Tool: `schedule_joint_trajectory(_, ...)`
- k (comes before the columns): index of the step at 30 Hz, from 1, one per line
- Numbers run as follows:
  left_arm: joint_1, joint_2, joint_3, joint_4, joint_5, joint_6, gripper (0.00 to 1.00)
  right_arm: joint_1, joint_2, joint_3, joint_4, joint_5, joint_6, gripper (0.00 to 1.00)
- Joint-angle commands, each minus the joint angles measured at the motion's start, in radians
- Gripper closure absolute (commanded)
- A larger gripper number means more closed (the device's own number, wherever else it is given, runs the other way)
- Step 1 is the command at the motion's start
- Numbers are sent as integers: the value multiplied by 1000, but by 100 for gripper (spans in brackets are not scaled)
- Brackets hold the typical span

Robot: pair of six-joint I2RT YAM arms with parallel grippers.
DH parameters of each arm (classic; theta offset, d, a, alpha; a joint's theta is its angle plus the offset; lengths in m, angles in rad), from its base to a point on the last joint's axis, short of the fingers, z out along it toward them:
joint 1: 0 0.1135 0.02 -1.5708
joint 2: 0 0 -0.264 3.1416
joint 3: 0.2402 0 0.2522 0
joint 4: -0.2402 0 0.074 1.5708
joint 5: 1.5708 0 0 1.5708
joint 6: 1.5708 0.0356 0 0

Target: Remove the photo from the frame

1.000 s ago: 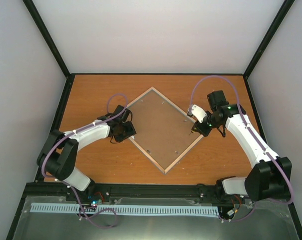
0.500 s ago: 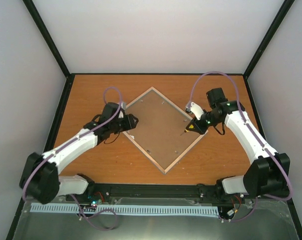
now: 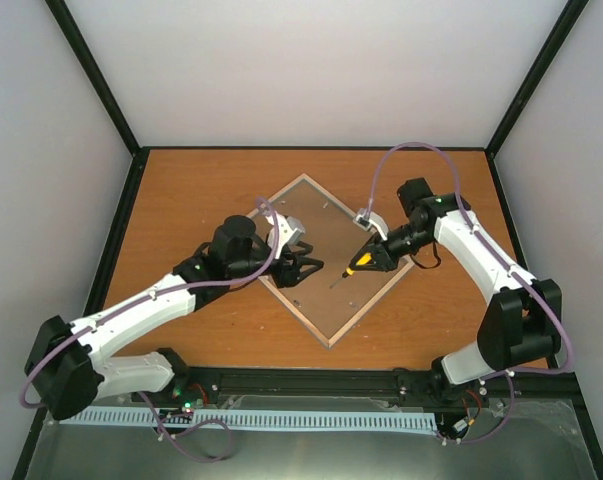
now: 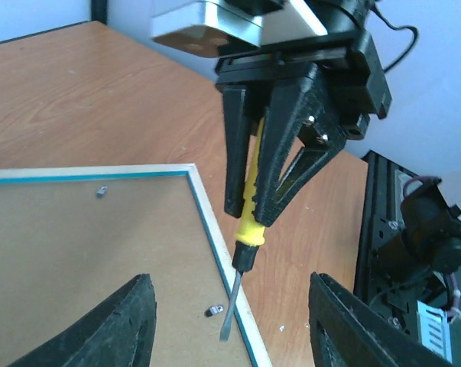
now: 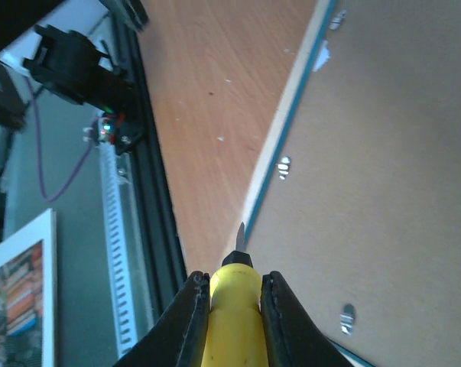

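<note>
Left hand (image 3: 303, 265) advanced over frame (image 3: 326, 215), screwdriver (image 3: 353, 268) raised

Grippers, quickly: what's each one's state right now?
Left gripper: open, holding nothing.
Right gripper: shut on the screwdriver.

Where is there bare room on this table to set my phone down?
Bare wood: the far-left corner of the table, between the frame and the left wall; also the near-right strip between the frame and the black rail. Crowded: over the frame's middle, where the left claw and the right claw, holding a screwdriver, sit close together.
</note>
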Motion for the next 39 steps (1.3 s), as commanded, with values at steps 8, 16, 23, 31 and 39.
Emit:
schedule_joint_trajectory(8,-63,117,79,56,129,154,49,55,-6,3,-3,-166,20,96)
schedule_joint_trajectory(16,-66,180,120,50,153,177,54,56,-2,-2,9,-178,35,96)
schedule_joint_trajectory(23,-86,232,156,43,134,215,55,58,-6,-1,7,-189,35,94)
schedule_joint_trajectory(31,-106,263,155,45,121,231,60,57,-12,-4,6,-194,34,94)
schedule_joint_trajectory(39,-106,234,109,80,91,226,53,58,-18,-6,5,-199,35,94)
